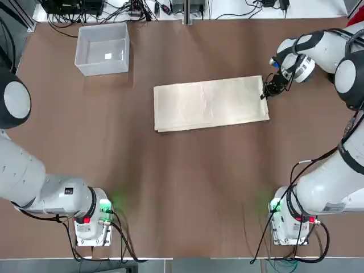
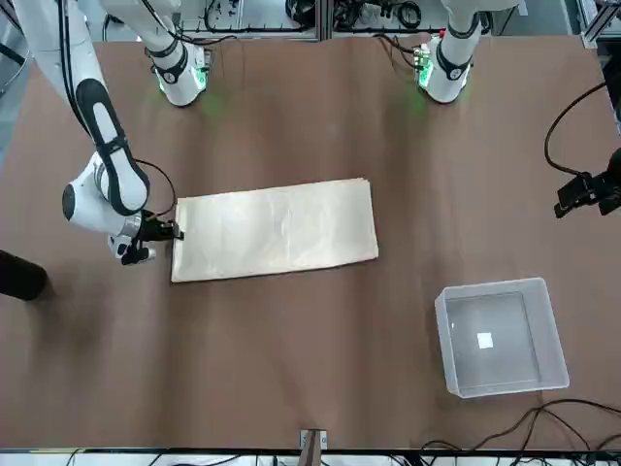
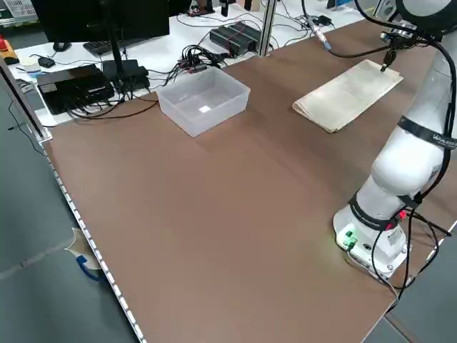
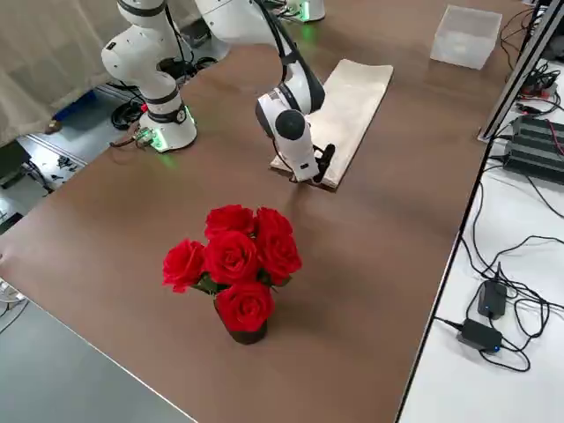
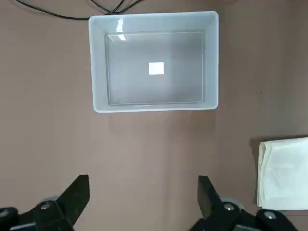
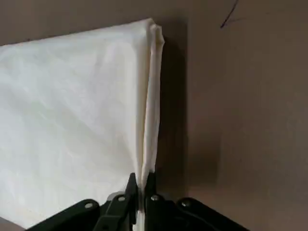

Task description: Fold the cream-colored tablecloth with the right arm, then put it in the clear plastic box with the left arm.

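a bunch of red roses (image 4: pixel 231 266) in a small dark pot stands nearest the right side camera, on the matte brown table (image 1: pixel 187 187) – past it the right gripper (image 4: pixel 322 164) has its two dark fingers pinched together on the layered edge of the cream-colored tablecloth (image 1: pixel 210 103), at the middle of the cloth's right end. in the right wrist view the fingers (image 6: pixel 150 188) clamp the stacked, soft folds where they meet the table. the cloth is thin, plain and faintly creased, lying as a flat, long rectangle near the middle of the table, folded into layers. the clear plastic box (image 1: pixel 103 48) – a translucent whitish bin with straight walls and a rimmed edge – sits well apart at the far left, holding nothing but a small white square on its floor. the left gripper (image 5: pixel 144 202) hangs above the table on the near side of the box, its fingers spread wide and holding nothing. beyond the far edge lie black cables and electronics on a white bench.
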